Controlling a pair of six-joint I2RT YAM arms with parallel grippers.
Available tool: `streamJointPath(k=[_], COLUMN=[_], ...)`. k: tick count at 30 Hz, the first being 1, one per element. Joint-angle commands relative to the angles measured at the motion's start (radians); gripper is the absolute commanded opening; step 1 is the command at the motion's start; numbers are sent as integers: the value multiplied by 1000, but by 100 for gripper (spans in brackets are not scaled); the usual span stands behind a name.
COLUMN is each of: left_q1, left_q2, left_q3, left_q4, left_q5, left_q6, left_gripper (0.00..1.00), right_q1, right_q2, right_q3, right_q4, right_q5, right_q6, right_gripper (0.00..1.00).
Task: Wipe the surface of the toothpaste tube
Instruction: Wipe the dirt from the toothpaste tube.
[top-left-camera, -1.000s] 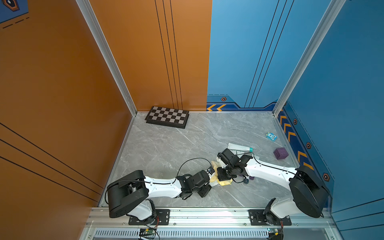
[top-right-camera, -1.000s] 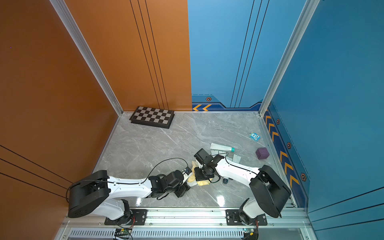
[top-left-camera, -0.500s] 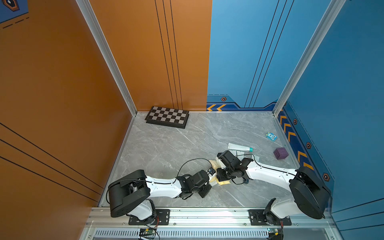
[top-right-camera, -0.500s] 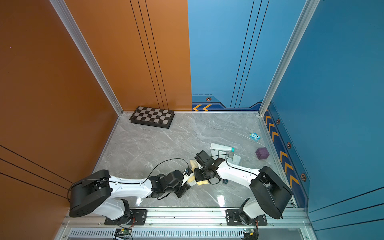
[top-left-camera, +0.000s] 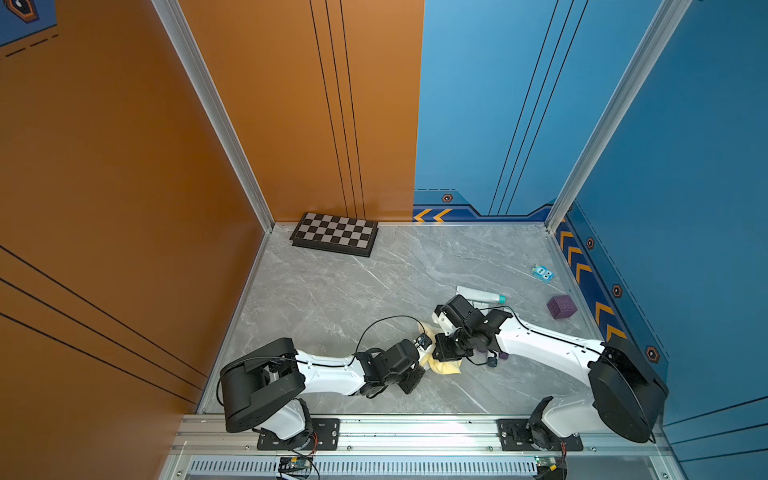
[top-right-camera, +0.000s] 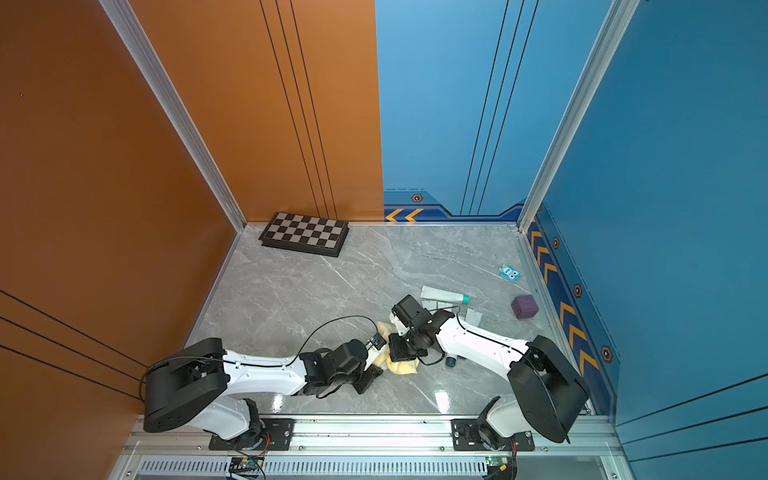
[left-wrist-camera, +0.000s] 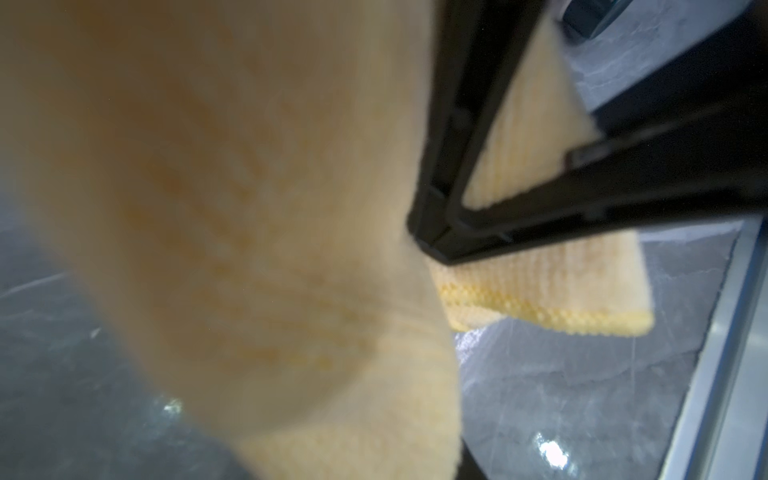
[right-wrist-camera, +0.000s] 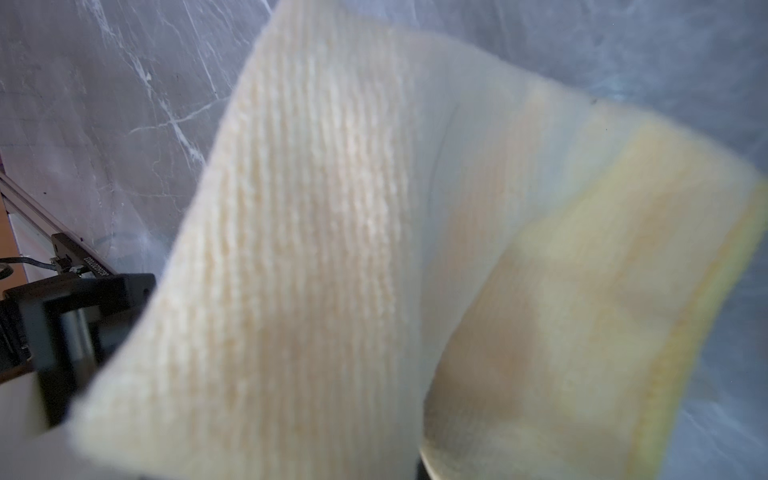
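The toothpaste tube (top-left-camera: 478, 294) (top-right-camera: 442, 295), white with a teal cap, lies flat on the grey floor behind the right arm, and nothing touches it. A pale yellow cloth (top-left-camera: 446, 368) (top-right-camera: 401, 366) hangs crumpled between the two grippers near the front. My right gripper (top-left-camera: 441, 355) is shut on it. In the left wrist view its black fingers (left-wrist-camera: 623, 187) pinch the cloth (left-wrist-camera: 249, 208). My left gripper (top-left-camera: 420, 365) meets the cloth's other edge, and the fabric hides its jaws. The cloth (right-wrist-camera: 332, 249) fills the right wrist view.
A chessboard (top-left-camera: 334, 235) lies at the back left by the orange wall. A purple cube (top-left-camera: 562, 306) and a small blue box (top-left-camera: 543, 273) sit near the right wall. A grey packet (top-right-camera: 473, 318) and a small dark cap (top-left-camera: 492, 361) lie beside the right arm.
My left gripper's jaws have narrowed at the edge of the cloth. My right gripper has shifted slightly with the cloth. The toothpaste tube has not moved.
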Motion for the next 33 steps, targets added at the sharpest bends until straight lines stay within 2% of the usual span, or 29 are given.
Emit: streamJointPath(k=[1,4,8,13,17,20,23,25,28,33], left_q1=[11,10,9,9,10,9,9,8,6,5], left_q2=[45,54,54,42,47,53,58,59,59,77], left_q3=[-38,-36,-36,-42,-40,-37,-35,-35,-35,-29], left_q4=[-97,-95,-95,-95,-95,-94,-94,-94,-88,-88], left_q5=[-20,-13,-12,-18,-18,-15,-14,-16,-15,-9], left_q6=[-11,-10,-8,-10,-9,-8,-3,-3,0,3], left_gripper=[22,22,20,19,19,19,19,19,19,19], right_q1=[7,15,-9,-130,-239,-274,-259,-222,-155,-81], right_q2=[62,123,149,59,0,-20,-31,-21,4,59], right_q3=[-3,-8,-26,-54,-82,-69,-36,2,45,59], right_q4=[75,110,56,-40,-62,-60,-16,-8,-1,36], right_q5=[-87,-97,2,190,246,179,-3,-70,-131,-154], right_q6=[37,41,7,-35,-67,-84,-70,-58,-42,-14], right_gripper=[0,0,0,0,0,0,0,0,0,0])
